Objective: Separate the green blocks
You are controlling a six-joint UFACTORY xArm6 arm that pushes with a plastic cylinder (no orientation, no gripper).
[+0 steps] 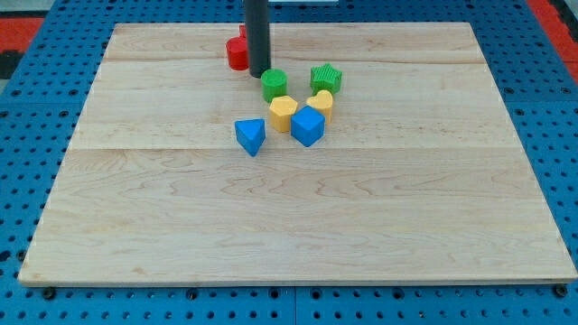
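Note:
A green round block and a green star block sit near the view's top centre, a small gap apart. My tip stands just to the upper left of the green round block, close to it or touching it. Below them lie a yellow hexagon block, a yellow block, and a blue cube touching both yellows. A blue triangular block lies apart at lower left.
Red blocks sit left of the rod near the board's top edge, partly hidden by it. The wooden board rests on a blue pegboard.

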